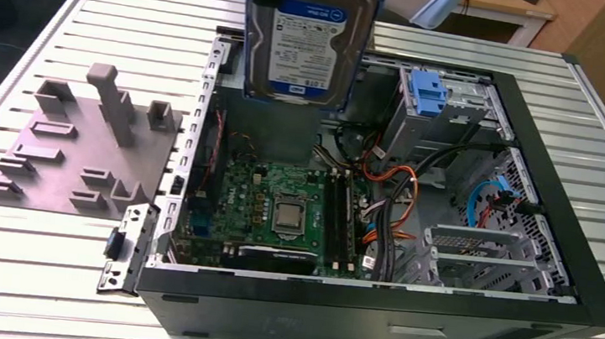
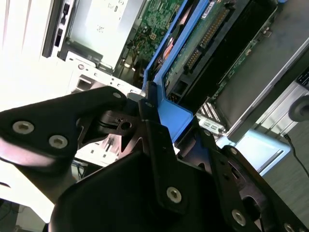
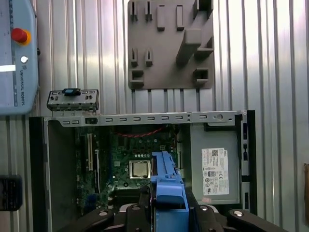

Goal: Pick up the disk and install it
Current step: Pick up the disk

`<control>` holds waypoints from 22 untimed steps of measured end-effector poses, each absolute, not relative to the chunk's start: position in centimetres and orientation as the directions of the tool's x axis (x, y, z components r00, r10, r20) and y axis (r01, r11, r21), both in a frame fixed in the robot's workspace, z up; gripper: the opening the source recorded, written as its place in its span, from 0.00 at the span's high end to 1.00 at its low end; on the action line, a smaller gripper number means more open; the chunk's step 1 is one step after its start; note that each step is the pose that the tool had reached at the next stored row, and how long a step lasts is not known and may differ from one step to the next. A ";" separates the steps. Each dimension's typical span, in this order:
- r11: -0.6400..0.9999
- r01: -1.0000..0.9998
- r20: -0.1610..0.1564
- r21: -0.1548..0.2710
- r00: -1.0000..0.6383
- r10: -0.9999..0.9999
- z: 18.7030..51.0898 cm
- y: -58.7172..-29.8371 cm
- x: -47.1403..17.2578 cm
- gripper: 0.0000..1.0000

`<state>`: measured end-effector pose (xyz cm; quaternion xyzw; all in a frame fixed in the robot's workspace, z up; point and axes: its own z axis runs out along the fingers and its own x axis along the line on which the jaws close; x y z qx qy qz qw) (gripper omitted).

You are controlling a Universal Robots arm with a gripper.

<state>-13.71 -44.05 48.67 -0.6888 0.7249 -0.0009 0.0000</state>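
The disk (image 1: 310,44) hangs upright above the back of the open computer case (image 1: 568,214), its white-and-blue label facing the exterior view and blue rails along both sides. In the second wrist view my gripper (image 2: 164,126) is shut on the disk's blue rail (image 2: 176,118), and the disk's green circuit-board side (image 2: 203,46) stretches away from the black fingers (image 2: 96,113). In the first wrist view the gripper (image 3: 168,210) holds the blue-railed disk (image 3: 166,181) above the motherboard (image 3: 130,159).
The case lies on its side on a slatted metal table (image 1: 11,265). Inside are a drive cage with a blue latch (image 1: 424,89), cables (image 1: 390,196) and a grey power supply (image 3: 215,169). A grey fixture plate (image 1: 68,153), a loose bracket (image 1: 126,244) and a control pendant (image 3: 14,53) lie nearby.
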 end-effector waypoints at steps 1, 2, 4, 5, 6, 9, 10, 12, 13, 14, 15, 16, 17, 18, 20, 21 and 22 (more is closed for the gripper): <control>0.051 -0.999 0.001 -0.001 -0.051 -0.999 48.7 -44.1 -13.4 0.64; 0.051 -0.999 0.001 -0.001 -0.051 -0.999 48.6 -44.1 -13.2 0.64; 0.051 -0.999 0.001 -0.001 -0.051 -0.999 48.6 -44.1 -12.7 0.64; 0.051 -0.999 0.001 -0.001 -0.051 -0.999 48.6 -44.1 -12.5 0.64; 0.051 -0.999 0.001 -0.001 -0.051 -0.999 48.6 -44.1 -12.3 0.64; 0.051 -0.999 0.001 -0.001 -0.051 -0.999 48.5 -44.1 -11.6 0.64; 0.051 -0.999 0.001 -0.001 -0.051 -0.999 48.5 -44.1 -11.4 0.64; 0.051 -0.999 0.001 -0.001 -0.051 -0.999 48.5 -44.1 -10.9 0.64; 0.051 -0.999 0.001 -0.001 -0.051 -0.999 48.4 -44.1 -10.7 0.64; 0.051 -0.999 0.001 -0.001 -0.051 -0.999 48.4 -44.1 -10.5 0.64; 0.051 -0.999 0.001 -0.001 -0.051 -0.999 48.4 -44.1 -10.3 0.64; 0.051 -0.999 0.001 -0.001 -0.051 -0.999 48.4 -44.1 -10.1 0.64; 0.051 -0.999 0.001 -0.001 -0.051 -0.999 48.4 -44.1 -9.9 0.64; 0.051 -0.999 0.001 -0.001 -0.051 -0.999 48.4 -44.1 -9.7 0.64; 0.052 -0.999 0.001 -0.001 -0.052 -0.999 48.3 -44.1 -9.4 0.64; 0.052 -0.999 0.001 -0.001 -0.052 -0.999 48.3 -44.1 -9.2 0.64; 0.052 -0.999 0.001 -0.001 -0.052 -0.999 48.3 -44.1 -9.0 0.64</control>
